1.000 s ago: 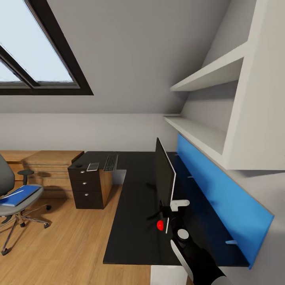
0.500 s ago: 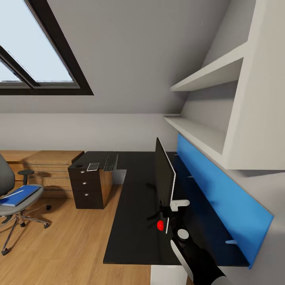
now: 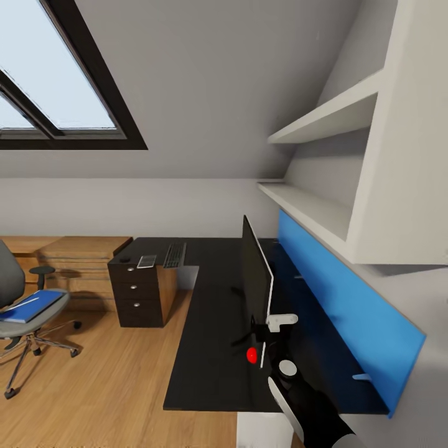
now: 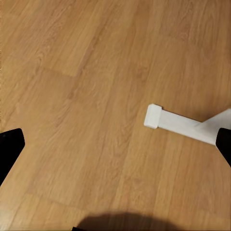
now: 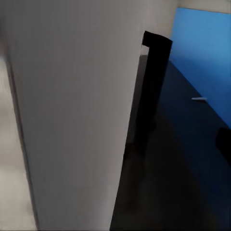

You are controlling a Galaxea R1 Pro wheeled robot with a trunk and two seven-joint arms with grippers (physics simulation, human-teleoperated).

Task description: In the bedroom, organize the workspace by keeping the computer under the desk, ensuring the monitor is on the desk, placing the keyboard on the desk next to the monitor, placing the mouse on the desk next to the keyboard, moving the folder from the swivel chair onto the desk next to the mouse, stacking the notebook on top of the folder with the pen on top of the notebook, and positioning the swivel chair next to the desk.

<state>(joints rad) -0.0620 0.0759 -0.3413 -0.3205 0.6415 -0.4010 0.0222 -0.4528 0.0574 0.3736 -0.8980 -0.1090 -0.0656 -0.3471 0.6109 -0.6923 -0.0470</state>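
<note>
Head view: right pincer open by monitor edge.

At the lower right of the head view, the right arm is glossy black with a white stripe along its edge and a round silver-white cap at a joint. Its gripper carries a small white block-shaped piece on dark parts.

At the side edges of the left wrist view, two black fingertips show.
</note>
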